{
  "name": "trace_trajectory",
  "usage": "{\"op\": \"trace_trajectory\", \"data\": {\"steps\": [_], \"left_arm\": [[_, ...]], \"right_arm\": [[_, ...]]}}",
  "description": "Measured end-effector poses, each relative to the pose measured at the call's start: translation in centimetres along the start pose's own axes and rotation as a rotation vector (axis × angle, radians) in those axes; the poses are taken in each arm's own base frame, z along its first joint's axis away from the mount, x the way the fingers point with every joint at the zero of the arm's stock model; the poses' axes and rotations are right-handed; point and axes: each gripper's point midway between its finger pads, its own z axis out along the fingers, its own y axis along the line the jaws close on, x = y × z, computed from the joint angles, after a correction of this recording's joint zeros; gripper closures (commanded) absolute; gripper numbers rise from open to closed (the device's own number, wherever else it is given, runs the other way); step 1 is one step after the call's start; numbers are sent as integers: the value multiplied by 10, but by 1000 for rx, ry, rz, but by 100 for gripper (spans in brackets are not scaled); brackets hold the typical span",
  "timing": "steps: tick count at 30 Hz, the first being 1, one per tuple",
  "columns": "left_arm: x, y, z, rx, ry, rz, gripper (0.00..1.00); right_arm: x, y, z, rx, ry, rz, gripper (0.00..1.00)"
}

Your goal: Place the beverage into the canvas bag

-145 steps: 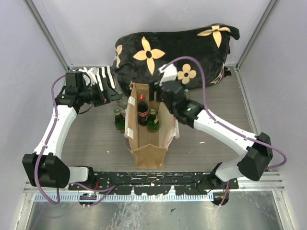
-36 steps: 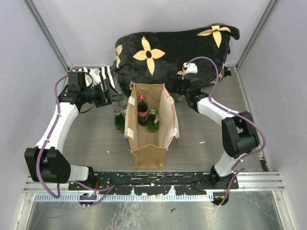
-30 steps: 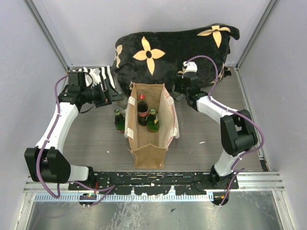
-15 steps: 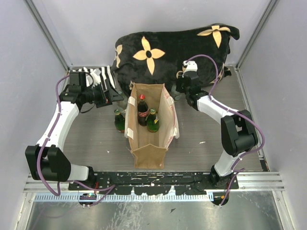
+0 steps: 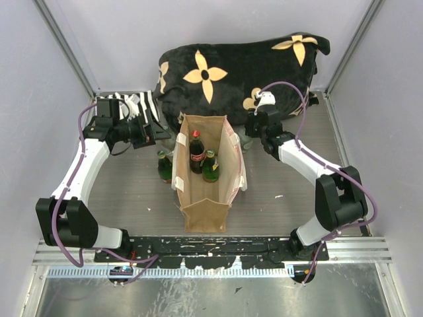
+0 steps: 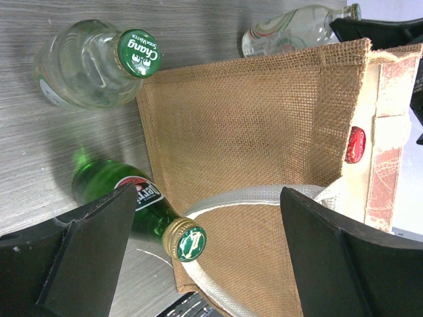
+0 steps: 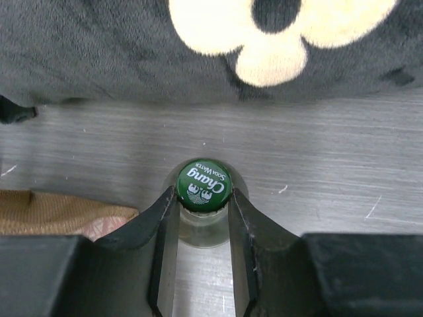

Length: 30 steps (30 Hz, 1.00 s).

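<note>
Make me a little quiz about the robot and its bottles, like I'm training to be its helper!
1. How many bottles stand inside the bag?
2. True or false: the left claw is holding a bottle.
3. The right claw hugs the neck of a clear bottle. What colour is its cap? A red, B green, C gold.

Key
1. Two: the cola and a green bottle.
2. False. It is open and empty.
3. B.
</note>
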Motion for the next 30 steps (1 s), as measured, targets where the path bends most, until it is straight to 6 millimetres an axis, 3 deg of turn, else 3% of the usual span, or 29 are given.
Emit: {"op": "trace_trajectory", "data": {"steps": [12,23,30], "left_arm": [[1,-3,0,11,5,-12,5],[-1,-4,0,15,1,-27,5],[-1,-4,0,16,-1,-29,5]], "right_arm": [[13,-10,-36,14,57,-30,99],[5,-14,-52,22,48,-59,99],[-15,-13,-61,27,25,-75,99]]}}
